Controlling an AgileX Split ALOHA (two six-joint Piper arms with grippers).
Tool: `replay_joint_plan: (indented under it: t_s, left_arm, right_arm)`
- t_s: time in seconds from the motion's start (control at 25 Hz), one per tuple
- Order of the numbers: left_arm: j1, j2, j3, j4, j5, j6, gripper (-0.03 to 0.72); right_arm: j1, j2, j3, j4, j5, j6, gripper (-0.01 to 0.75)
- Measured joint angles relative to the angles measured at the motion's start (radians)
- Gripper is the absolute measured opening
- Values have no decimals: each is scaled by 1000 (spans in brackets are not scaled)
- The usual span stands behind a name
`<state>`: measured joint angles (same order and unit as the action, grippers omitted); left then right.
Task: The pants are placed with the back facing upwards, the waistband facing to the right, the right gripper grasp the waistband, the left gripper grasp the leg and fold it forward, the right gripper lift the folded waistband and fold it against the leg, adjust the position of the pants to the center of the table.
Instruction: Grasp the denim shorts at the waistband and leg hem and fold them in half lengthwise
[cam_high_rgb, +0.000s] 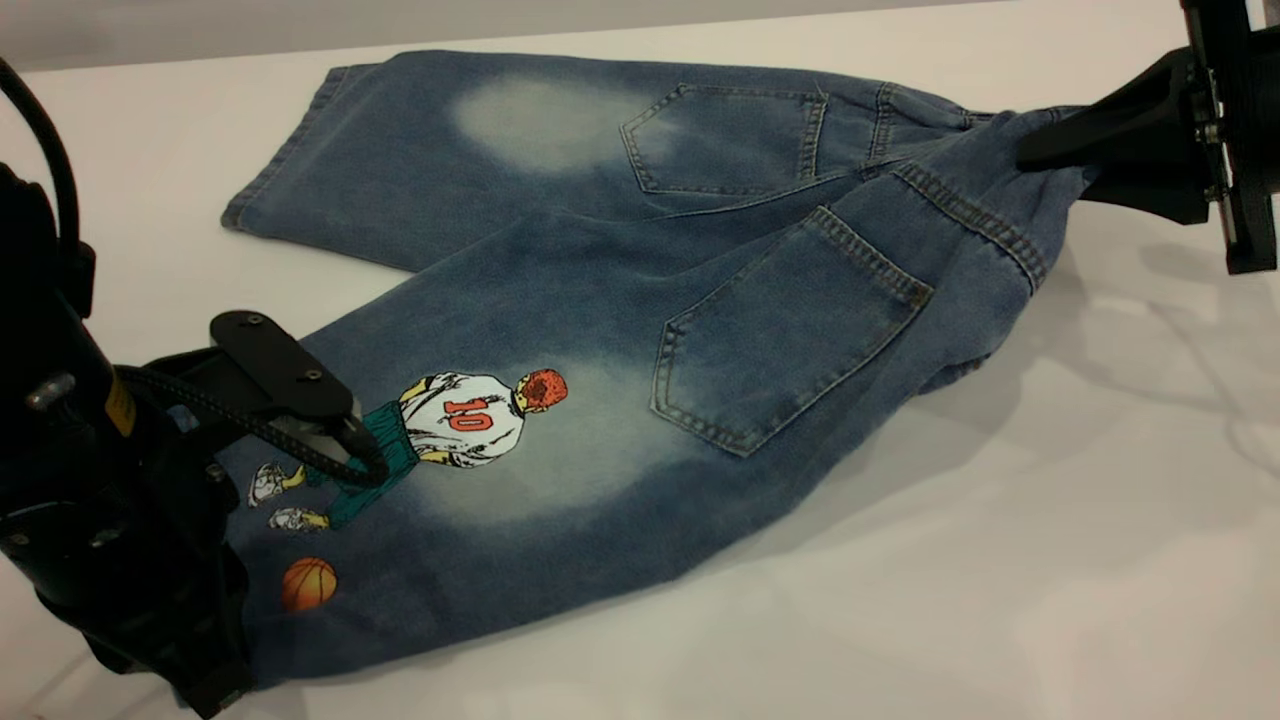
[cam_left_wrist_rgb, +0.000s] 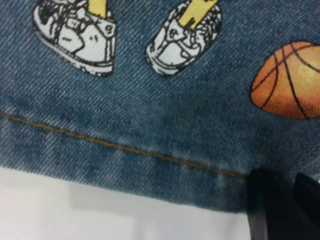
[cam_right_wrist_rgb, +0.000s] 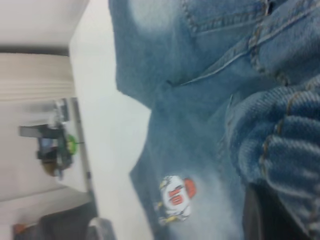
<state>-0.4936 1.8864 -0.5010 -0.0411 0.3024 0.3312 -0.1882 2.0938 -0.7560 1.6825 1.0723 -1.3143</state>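
Denim lies spread before me: the small blue knee-length pants, back pockets up, sprawl across the pale matte desk. My right gripper, the black claw with tapering wedge fingers at about two o'clock in the exterior view, is clenched on the gathered elastic waistband; the bunched cloth is raised off the desk there, I judge to keep that end taut for the fold. My left gripper, the blunt black claw trailing a thick black cable, sits at about eight o'clock on the hem of the printed leg, beside the orange ball. It has closed on the hem. The plain leg lies at eleven o'clock. Nothing else rests on the desk to block the fold, though my left arm covers part of the printed leg.
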Motion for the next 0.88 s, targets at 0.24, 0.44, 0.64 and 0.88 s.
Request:
replay_joint_plan:
  t_s: [0.24,0.44,0.64,0.88]
  left_arm:
    - [-1,-228,0,32,146,3,39]
    - [3,-474,0,137,272,-73,38]
    - [3,-730,-1,353,271,-266,37]
    - [3,-867,-13,783,270,-653,37]
  right_arm:
    - [0,-1,100,7,68,-12,36]
    - [-7,-46,226,47,154,-100,36]
    - [-42,-167,347,64,149,-118,36]
    - [-42,-310,369,63,151,0,36]
